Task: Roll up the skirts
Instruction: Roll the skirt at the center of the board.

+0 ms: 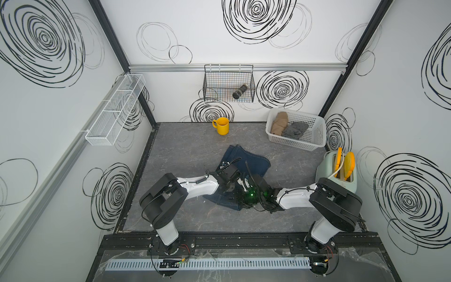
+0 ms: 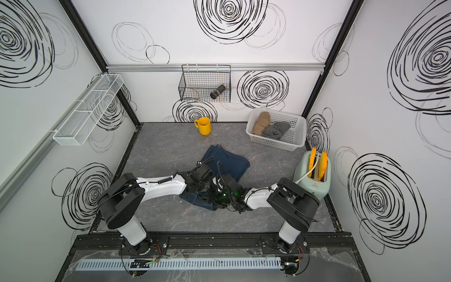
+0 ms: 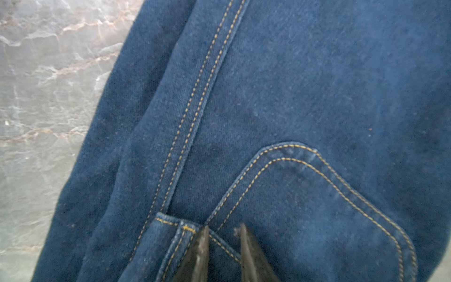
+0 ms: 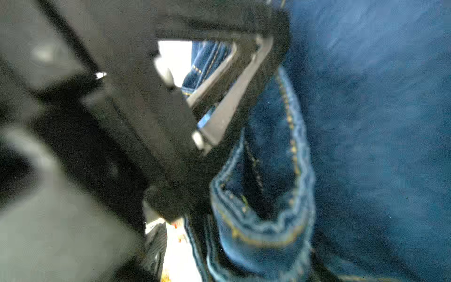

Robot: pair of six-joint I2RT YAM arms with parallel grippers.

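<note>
At the centre of both top views the dark blue denim skirt [image 1: 255,161] lay crumpled on the grey table [image 1: 185,151], with both arms bent over its lower edge. In the left wrist view the left gripper [image 3: 223,232] showed at the bottom of the frame, its jaws narrow and stitched pocket cloth visible in the gap. Whether it pinched that cloth could not be told. The right gripper [image 1: 244,195] was hidden under its own wrist, so its state could not be told either. Toward the upper right, the tan skirt [image 1: 279,123] and the grey dotted skirt [image 1: 295,129] lay bundled side by side in the white basket [image 1: 314,140].
</note>
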